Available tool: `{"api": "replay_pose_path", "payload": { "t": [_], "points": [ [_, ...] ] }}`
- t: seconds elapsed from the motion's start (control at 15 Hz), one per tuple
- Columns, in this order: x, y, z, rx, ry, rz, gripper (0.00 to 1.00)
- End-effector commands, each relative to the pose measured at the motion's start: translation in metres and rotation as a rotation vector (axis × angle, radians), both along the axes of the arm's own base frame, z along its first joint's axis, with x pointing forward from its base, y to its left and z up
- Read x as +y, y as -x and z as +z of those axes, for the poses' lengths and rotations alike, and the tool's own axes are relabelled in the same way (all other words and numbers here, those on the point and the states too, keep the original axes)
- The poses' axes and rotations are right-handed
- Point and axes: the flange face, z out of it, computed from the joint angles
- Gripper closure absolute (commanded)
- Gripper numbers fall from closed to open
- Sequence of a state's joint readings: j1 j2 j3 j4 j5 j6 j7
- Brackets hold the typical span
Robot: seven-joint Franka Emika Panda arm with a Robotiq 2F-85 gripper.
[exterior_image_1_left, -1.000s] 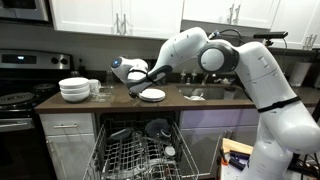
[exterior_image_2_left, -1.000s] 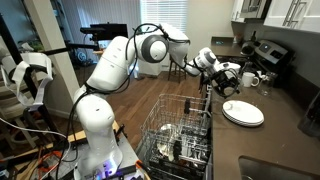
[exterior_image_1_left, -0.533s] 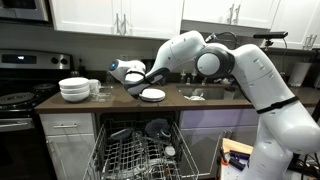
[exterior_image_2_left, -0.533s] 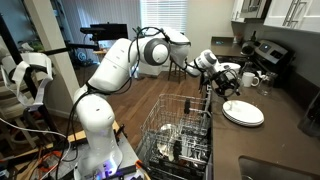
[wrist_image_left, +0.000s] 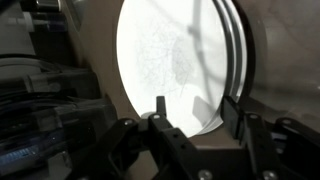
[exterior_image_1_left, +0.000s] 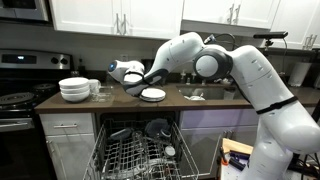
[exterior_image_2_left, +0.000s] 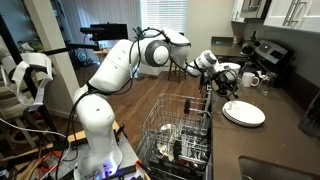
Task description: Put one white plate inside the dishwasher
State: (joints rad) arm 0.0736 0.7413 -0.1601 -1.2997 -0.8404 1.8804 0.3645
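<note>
A stack of white plates (exterior_image_1_left: 152, 95) (exterior_image_2_left: 244, 114) lies flat on the dark countertop above the dishwasher (exterior_image_1_left: 135, 150) (exterior_image_2_left: 185, 135), whose door is down and whose wire rack is pulled out. My gripper (exterior_image_1_left: 135, 88) (exterior_image_2_left: 228, 93) is low at the top plate's edge. In the wrist view the plate (wrist_image_left: 170, 60) fills the middle and my gripper (wrist_image_left: 197, 108) straddles its rim. One finger (wrist_image_left: 160, 108) stands over the plate's face, the other outside the rim. A gap still shows on both sides, and the plate rests on the stack.
A stack of white bowls (exterior_image_1_left: 74, 89) and glasses sit further along the counter near the black stove (exterior_image_1_left: 15, 100). Mugs (exterior_image_2_left: 250, 78) stand behind the plates. The sink (exterior_image_1_left: 205, 92) is on the other side. A dark round dish (exterior_image_1_left: 157, 128) and other ware fill the rack.
The arm has settled slightly lower at the plate's edge. The plate has stayed in place on the stack. Nothing else has moved.
</note>
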Motion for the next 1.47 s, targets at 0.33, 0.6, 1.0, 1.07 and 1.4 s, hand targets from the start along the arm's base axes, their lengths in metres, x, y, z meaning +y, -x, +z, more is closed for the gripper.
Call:
{"api": "replay_pose_path", "payload": {
  "t": [0.33,0.6,1.0,1.07,1.4],
  "points": [
    [0.0095,-0.0109,-0.0069,0.007,0.024,-0.010,0.30],
    [0.0097,-0.0137,-0.0095,0.008,0.030,-0.012,0.43],
    [0.0089,-0.0134,-0.0059,0.015,0.040,-0.030,0.20],
    [0.0087,-0.0135,-0.0051,0.015,0.040,-0.033,0.24],
    [0.0088,-0.0121,-0.0028,0.020,0.047,-0.046,0.13]
  ]
}}
